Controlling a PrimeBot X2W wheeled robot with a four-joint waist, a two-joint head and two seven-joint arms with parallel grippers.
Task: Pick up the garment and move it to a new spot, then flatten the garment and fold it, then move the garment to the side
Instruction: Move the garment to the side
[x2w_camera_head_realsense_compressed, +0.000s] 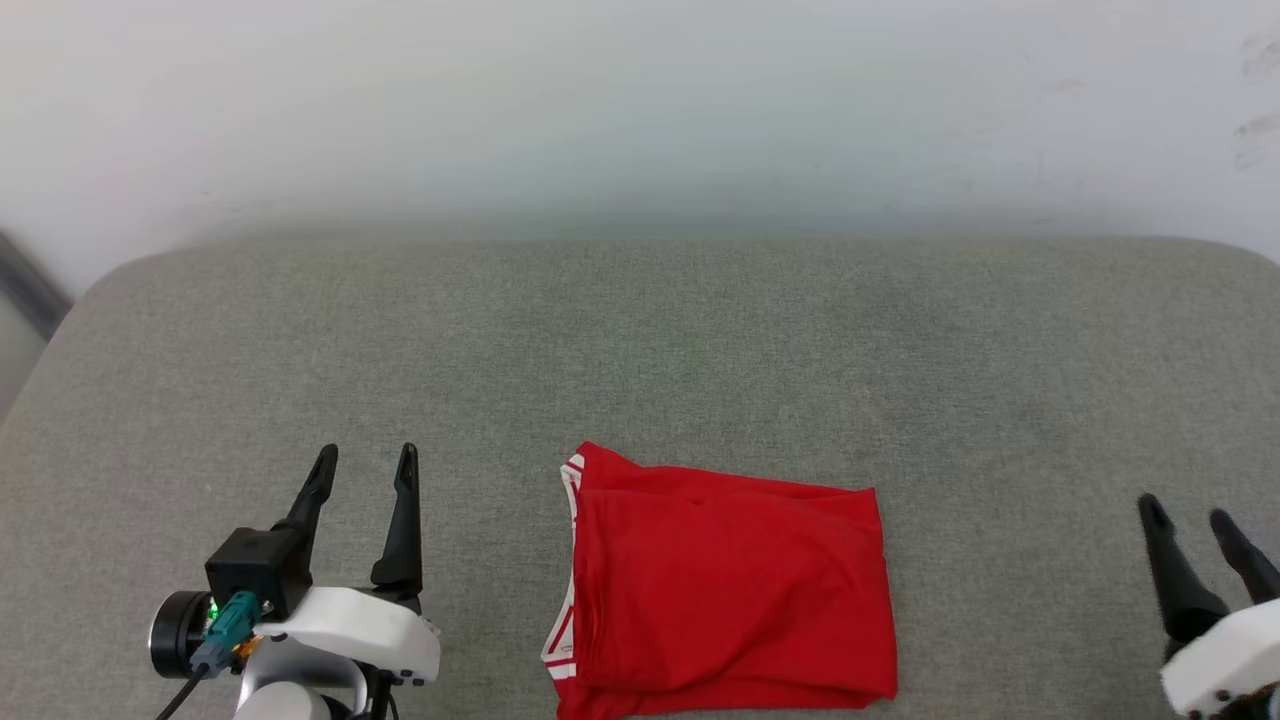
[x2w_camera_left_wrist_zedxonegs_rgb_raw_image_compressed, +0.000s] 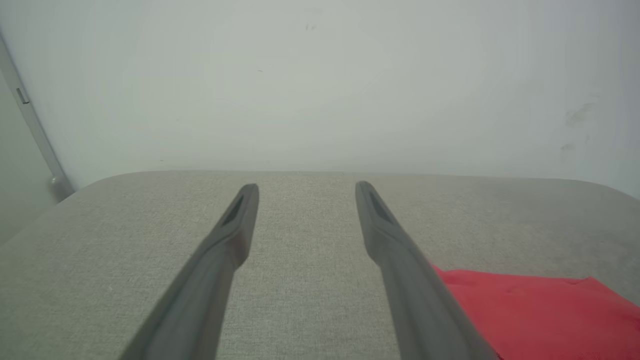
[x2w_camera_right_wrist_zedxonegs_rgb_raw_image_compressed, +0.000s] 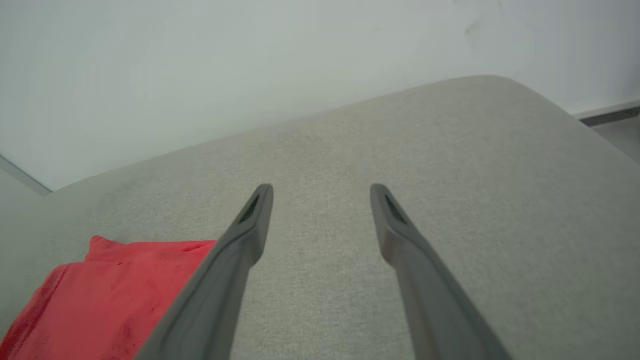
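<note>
Far left of the head view, a grey strip of trim runs diagonally where the white wall ends. The wall is plain and slightly hazy. The tabletop is covered in grey woven fabric with rounded back corners and butts up against the wall. The left gripper is at the lower left over bare fabric, its fingers spread wide with nothing between them; the left wrist view confirms clear cloth in the gap. The garment lies to the right of it, near the front edge at about the middle. It is folded into a rough rectangle, red side up and flat, with red-and-white striped trim showing along its left edge and a few soft creases near the top. No letters or number are visible. It is apart from both grippers, closer to the left one. The right gripper is at the lower right, well apart from the shirt, fingers also fully parted and holding nothing. Faint scuff marks show on the wall at the upper right. In the right wrist view, a dark baseboard and a patch of grey floor appear past the tabletop's rounded corner.
</note>
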